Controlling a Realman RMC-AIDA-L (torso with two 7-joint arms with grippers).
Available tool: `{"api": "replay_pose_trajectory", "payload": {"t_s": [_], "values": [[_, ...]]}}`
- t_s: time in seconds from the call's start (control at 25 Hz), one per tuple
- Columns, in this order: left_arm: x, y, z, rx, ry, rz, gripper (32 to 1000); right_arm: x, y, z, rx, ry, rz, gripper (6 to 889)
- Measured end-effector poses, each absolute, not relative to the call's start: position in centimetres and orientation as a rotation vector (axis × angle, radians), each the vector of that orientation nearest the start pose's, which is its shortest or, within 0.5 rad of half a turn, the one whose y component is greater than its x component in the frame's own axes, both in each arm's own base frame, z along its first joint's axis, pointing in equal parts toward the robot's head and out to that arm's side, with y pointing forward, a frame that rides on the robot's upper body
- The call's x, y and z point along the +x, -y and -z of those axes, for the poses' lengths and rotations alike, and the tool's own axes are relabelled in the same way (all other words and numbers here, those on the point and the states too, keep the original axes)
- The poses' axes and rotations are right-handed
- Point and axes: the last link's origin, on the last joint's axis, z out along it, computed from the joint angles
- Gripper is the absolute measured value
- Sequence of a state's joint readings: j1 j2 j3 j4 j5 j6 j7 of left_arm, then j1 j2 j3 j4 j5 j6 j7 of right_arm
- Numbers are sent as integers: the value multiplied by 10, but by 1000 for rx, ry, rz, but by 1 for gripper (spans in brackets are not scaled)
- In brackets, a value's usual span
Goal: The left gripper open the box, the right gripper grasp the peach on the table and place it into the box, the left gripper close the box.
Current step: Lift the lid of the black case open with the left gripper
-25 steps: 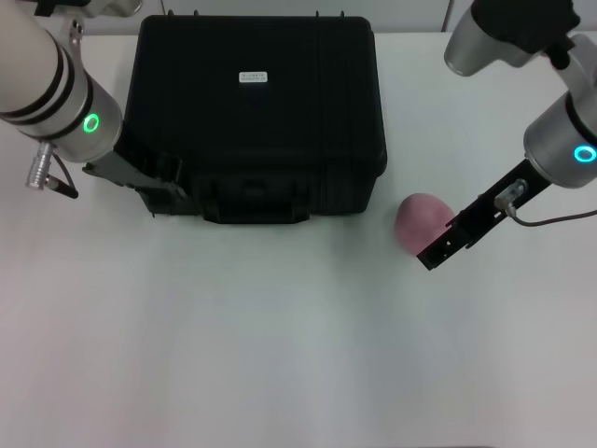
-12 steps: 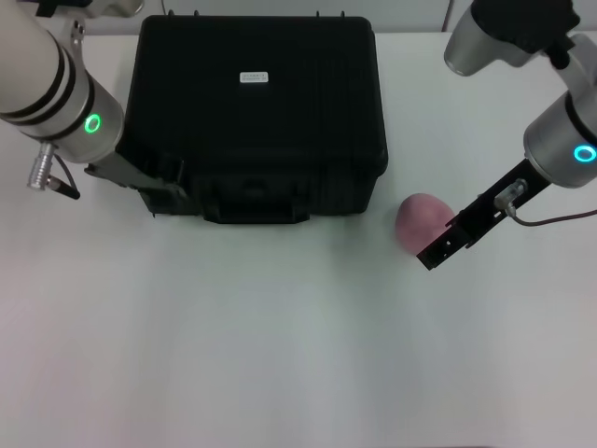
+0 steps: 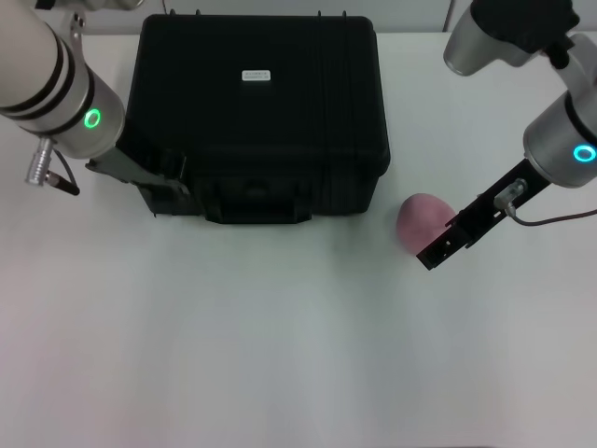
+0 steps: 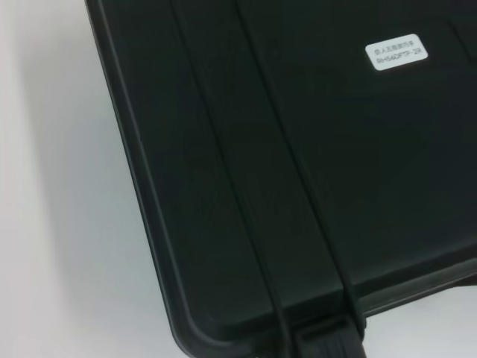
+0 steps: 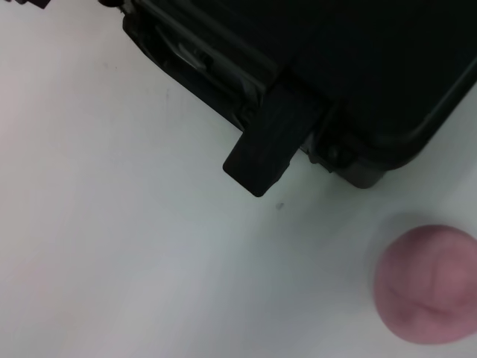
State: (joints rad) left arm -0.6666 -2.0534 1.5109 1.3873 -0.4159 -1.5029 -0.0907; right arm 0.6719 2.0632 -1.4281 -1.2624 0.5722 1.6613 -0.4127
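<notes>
The black box (image 3: 256, 112) stands at the back middle of the table with its lid down and a white label (image 3: 254, 75) on top. My left gripper (image 3: 157, 182), on the green-ringed arm, is at the box's front left corner, dark against the case. The left wrist view looks onto the lid (image 4: 313, 164) and its label (image 4: 398, 54). The pink peach (image 3: 420, 219) lies on the table to the right of the box. My right gripper (image 3: 437, 250), on the cyan-ringed arm, hangs just beside the peach on its right, not around it. The right wrist view shows the peach (image 5: 426, 283) and the box's front corner (image 5: 358, 67).
White tabletop (image 3: 280, 355) stretches in front of the box and the peach. A thin cable (image 3: 550, 219) trails from the right wrist. The right arm's upper link (image 3: 504, 33) hangs over the back right corner.
The left arm has crept slightly up and towards the box, and the box top has shifted a hair with it. The right gripper and the peach have stayed put.
</notes>
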Motion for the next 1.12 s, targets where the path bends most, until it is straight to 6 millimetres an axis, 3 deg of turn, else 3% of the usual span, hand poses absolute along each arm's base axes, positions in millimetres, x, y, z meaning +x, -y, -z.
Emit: {"api": "replay_pose_trajectory", "payload": {"t_s": [1.12], "values": [[-110,-366,-40,-2145,1214,-246,380,176,-346,12,-2580,-1153,627,862]]}}
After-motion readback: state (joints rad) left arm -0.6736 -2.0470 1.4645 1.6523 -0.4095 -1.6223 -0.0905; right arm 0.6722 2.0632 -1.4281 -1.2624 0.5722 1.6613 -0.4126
